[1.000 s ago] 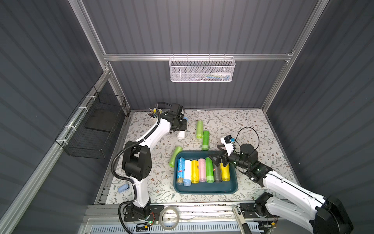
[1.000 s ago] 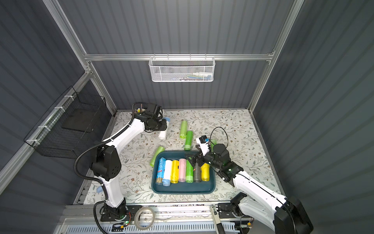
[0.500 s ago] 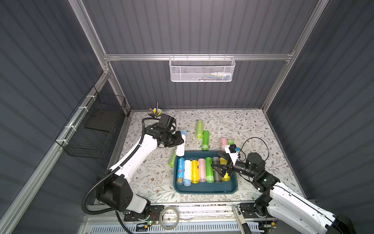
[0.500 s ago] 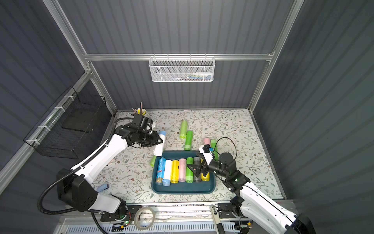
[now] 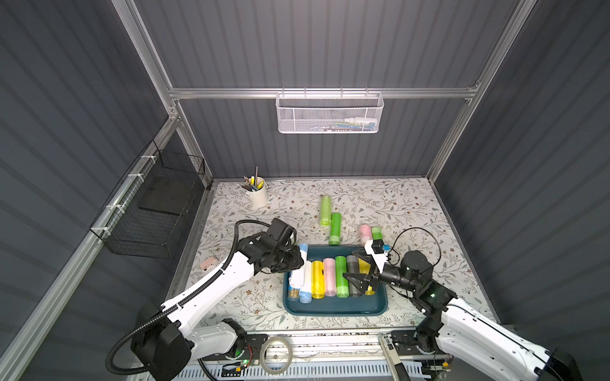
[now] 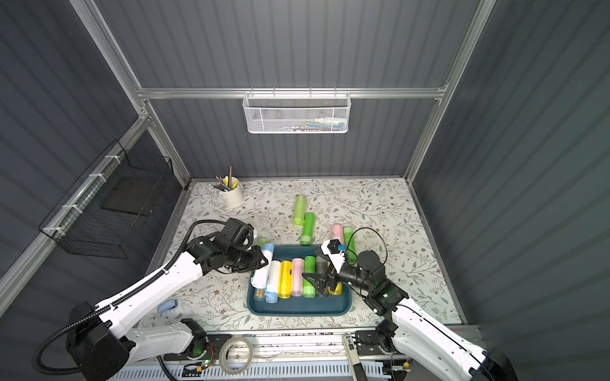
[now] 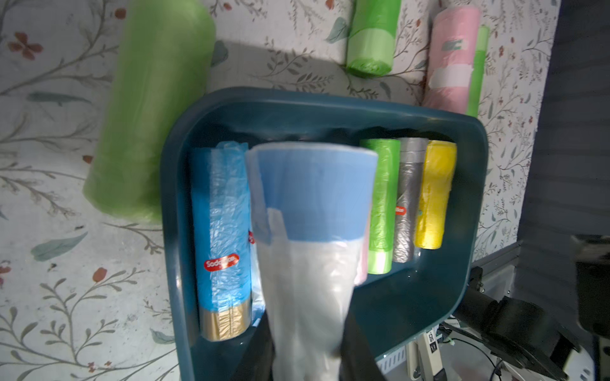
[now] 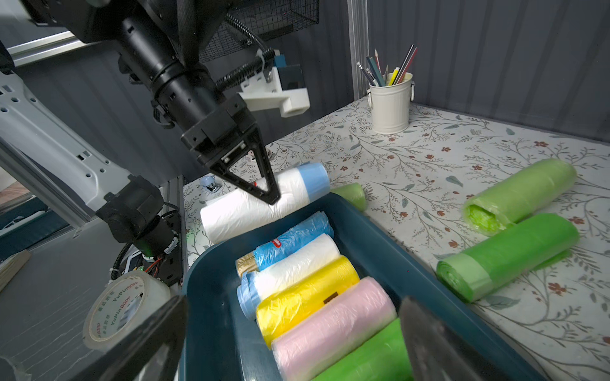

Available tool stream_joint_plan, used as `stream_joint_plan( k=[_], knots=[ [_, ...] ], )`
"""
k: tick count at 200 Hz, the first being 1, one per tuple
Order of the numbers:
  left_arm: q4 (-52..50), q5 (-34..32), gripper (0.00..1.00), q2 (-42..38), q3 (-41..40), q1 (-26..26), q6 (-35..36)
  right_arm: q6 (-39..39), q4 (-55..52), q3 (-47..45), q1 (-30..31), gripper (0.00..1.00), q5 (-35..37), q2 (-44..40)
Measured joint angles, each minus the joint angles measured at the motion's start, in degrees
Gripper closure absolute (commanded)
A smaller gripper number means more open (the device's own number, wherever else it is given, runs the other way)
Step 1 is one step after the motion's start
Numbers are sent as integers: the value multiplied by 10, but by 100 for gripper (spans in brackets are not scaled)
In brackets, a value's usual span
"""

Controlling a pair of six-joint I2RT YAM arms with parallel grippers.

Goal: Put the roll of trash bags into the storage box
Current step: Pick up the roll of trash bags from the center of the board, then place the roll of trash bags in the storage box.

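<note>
Roll of trash bags (image 5: 298,276) up over the left end of the storage box (image 5: 333,310), long axis running front to back like the packed rolls (image 5: 317,278) beneath it, blue band toward the back wall. Pale green roll (image 7: 148,115) lies just beside the box's back-left corner. Left gripper (image 5: 298,265) is clamped across the roll of trash bags, arm stretched low from front-left; right gripper (image 5: 352,266) hangs with jaws wide apart over the box's right end, holding nothing

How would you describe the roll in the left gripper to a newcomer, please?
Find the dark teal plastic storage box on the floral tabletop. Over its left end, the left gripper holds a white plastic roll with a pale blue band, the only one lifted.
</note>
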Motion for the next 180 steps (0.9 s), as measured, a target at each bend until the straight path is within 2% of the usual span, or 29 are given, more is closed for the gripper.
stream_joint_plan(
  k=[58,180],
  knots=[
    [36,-28,74,-16,-46,-24,-31,0,0,0,0,1,2,6],
    [65,-67,72,-1,-65,-50,-43,-4,3,-2,3,1,9,8]
  ],
)
